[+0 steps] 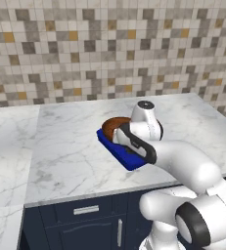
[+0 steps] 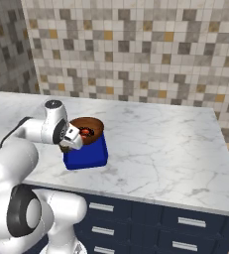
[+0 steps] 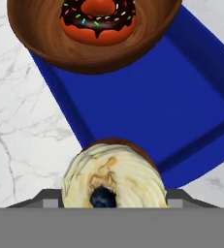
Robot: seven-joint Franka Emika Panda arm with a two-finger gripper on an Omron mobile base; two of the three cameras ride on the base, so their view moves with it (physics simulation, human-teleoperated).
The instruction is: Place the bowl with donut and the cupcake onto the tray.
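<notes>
Resting on tray [image 3: 181, 116], bowl [image 3: 45, 43] holds donut [image 3: 98, 19].

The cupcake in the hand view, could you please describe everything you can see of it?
The cupcake has a pale cream swirl of frosting with tan streaks, a dark blue berry-like spot at its centre and a thin dark brown wrapper edge showing behind. It sits upright, seen from above at the bottom of the hand view, at the near rim of the blue tray. Whether it rests on the tray or is held above it cannot be told.
</notes>
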